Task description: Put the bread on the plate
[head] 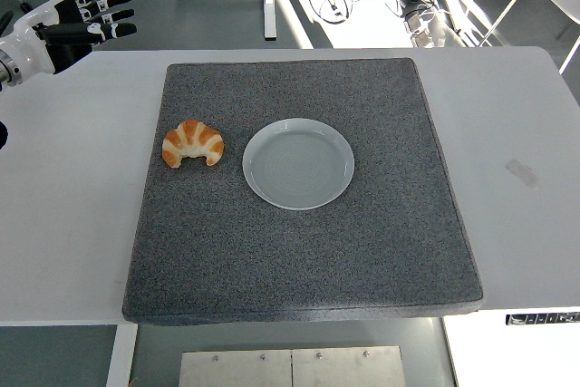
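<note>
The croissant (pixel 193 143) lies crosswise left of the plate (pixel 298 163), tips toward the near edge; the left hand (pixel 68 20) hovers open and empty.

Smooth matt white bench (pixel 72 224); coarse, speckled grey mat (pixel 299 260) with grainy, felt-like surface; glossy pale ceramic-looking plate (pixel 298 163); bread (pixel 193 142) with golden, lightly shiny ridged crust; left hand (pixel 68 20) in black and white hard plastic.
</note>
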### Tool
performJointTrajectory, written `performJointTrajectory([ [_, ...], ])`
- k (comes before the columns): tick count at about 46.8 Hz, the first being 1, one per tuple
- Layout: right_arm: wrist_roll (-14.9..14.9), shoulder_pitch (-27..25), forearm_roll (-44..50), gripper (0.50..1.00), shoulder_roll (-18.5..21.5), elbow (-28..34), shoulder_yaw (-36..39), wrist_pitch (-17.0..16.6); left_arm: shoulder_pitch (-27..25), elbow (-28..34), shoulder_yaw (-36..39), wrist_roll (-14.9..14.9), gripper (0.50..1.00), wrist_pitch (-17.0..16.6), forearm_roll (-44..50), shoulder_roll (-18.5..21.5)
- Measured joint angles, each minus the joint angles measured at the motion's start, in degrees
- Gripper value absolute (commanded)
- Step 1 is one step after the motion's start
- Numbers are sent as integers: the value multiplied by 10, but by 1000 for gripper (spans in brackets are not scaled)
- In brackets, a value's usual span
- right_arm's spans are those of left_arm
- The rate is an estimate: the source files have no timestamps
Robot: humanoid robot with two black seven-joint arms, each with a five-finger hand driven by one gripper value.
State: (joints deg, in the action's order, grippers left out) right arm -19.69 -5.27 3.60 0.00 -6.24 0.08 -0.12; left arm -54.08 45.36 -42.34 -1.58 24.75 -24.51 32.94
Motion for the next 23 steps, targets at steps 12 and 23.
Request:
performJointTrajectory([
  [12,0,0,0,1000,0,0,0,0,-26,80,5,1,975,5,-195,82],
  [23,0,0,0,1000,0,0,0,0,-10,140,20,2,986,6,-255,91],
])
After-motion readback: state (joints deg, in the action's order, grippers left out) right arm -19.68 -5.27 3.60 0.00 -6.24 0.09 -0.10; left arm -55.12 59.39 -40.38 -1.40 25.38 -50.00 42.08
